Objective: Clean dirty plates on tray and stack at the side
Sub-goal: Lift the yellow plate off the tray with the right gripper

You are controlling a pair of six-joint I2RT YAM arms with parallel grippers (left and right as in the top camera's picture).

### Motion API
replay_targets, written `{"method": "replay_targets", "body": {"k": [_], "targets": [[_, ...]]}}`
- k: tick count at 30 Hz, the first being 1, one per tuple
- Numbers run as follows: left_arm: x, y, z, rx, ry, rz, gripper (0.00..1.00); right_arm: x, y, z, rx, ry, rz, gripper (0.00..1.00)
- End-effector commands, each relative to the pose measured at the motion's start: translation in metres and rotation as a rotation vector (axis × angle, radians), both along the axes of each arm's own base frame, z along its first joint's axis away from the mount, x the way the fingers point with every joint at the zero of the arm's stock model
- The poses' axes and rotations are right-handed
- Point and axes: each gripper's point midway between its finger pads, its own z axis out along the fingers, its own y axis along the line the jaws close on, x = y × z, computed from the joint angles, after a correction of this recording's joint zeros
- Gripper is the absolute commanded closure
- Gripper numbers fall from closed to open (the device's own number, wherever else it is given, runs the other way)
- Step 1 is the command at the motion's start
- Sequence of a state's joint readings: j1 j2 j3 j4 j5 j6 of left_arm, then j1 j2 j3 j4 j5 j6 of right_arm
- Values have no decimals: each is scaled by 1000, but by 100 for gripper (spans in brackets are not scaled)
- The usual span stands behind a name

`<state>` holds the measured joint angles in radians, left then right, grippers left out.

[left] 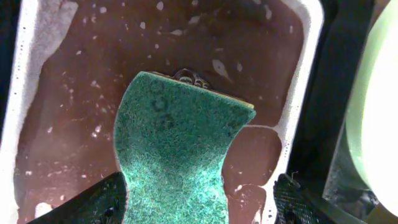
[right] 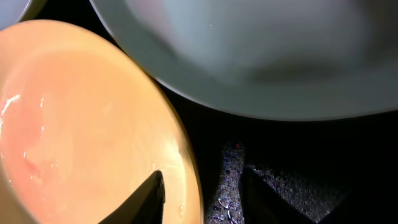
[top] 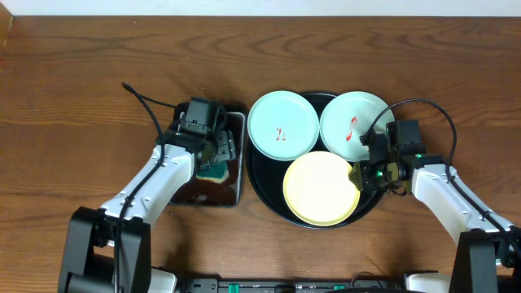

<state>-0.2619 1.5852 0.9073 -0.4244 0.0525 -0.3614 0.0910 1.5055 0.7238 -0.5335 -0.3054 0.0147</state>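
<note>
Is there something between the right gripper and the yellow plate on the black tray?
Nothing visible does. The right gripper is already at the right edge of the yellow plate, jaws apart, with the plate's rim between its fingers. The nearest mint plate lies farther on over the black tray, not between them.

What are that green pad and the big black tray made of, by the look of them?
Green pad: coarse matte scouring fibre, judging by its fuzzy speckled face. Black tray: grainy, with a sheen, likely plastic or lacquer; its sheen leaves that open.
</note>
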Motion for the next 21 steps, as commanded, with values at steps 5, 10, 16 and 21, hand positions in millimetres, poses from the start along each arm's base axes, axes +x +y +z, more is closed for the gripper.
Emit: {"method": "replay_targets", "body": {"k": [5,10,16,21], "targets": [[-10,6,-16,25,55,9,23,-2,1,-9,-3,34,2,65],[-14,7,-17,30,71,9,23,-6,1,-13,0,56,-4,74],[-16,7,-18,33,84,9,23,-9,9,-11,47,67,8,81],[-17,7,-18,33,84,9,23,-13,8,-12,44,87,7,92]]}}
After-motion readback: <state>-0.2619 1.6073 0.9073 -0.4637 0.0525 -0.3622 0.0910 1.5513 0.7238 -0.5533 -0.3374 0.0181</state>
